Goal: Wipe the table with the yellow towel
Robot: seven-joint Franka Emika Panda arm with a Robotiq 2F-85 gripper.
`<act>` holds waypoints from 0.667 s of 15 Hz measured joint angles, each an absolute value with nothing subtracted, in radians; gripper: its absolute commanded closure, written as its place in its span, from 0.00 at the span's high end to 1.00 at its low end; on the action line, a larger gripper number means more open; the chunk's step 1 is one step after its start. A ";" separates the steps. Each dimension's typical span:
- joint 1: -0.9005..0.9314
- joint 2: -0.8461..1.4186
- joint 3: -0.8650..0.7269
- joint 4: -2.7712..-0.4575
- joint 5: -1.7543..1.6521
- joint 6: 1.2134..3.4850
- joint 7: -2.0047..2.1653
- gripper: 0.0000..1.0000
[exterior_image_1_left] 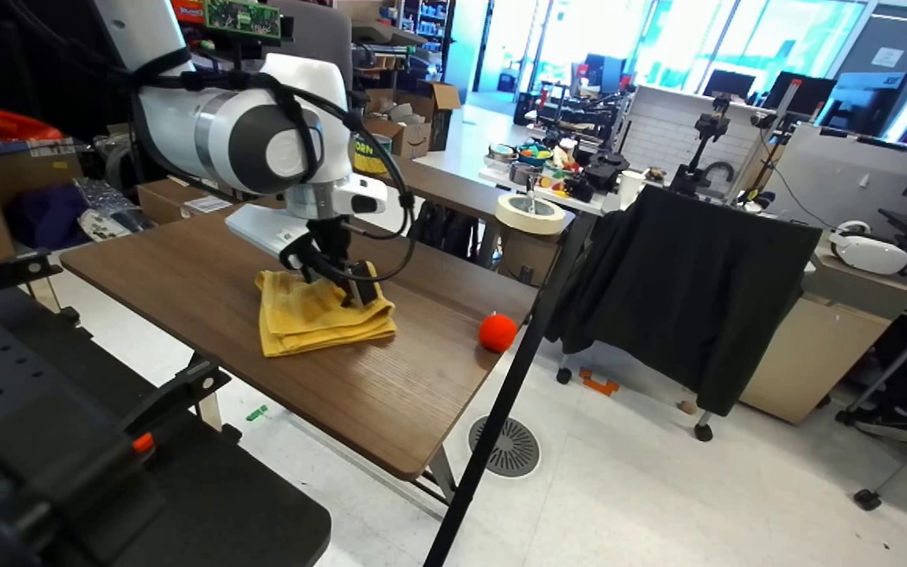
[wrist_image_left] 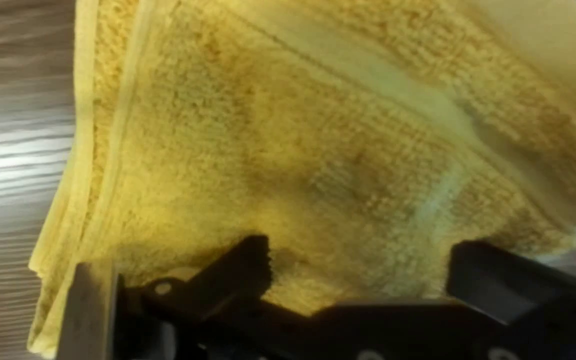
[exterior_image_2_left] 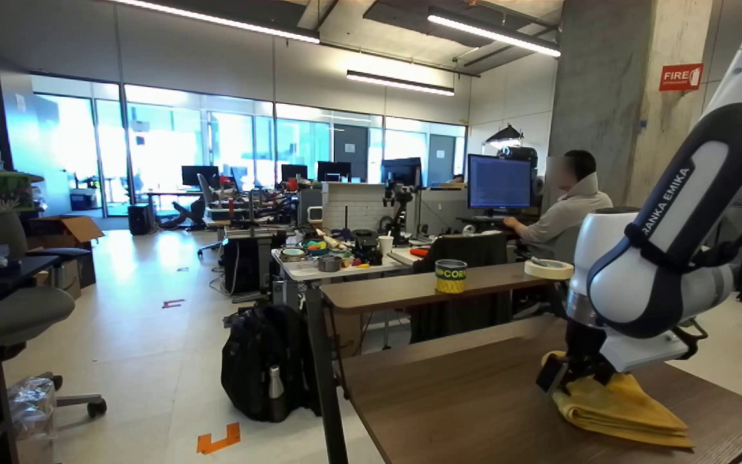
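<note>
Folded mustard-yellow towel (exterior_image_1_left: pixel 312 319) on a dark brown wood-grain table (exterior_image_1_left: pixel 414 386), Robotiq gripper (wrist_image_left: pixel 360 262) low over the towel, 2 jaws spread wide, nothing clasped between them, black backpack (exterior_image_2_left: pixel 258 361) on the floor (exterior_image_2_left: pixel 158 367)

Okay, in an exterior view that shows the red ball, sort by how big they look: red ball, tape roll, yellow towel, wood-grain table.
Largest to smallest:
wood-grain table, by far
yellow towel
tape roll
red ball, narrower than the roll
</note>
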State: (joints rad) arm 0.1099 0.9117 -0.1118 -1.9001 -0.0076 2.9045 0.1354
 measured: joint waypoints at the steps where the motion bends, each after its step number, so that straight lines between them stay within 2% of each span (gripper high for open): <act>1: 0.109 0.907 -0.067 -1.903 -0.008 2.905 0.127 1.00; 5: 0.113 0.883 0.015 -1.903 -0.008 2.906 0.114 1.00; 10: 0.081 0.758 -0.040 -1.908 -0.007 2.980 0.110 1.00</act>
State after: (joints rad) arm 0.0815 0.7581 -0.0397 -1.9078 -0.0072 2.9797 0.1103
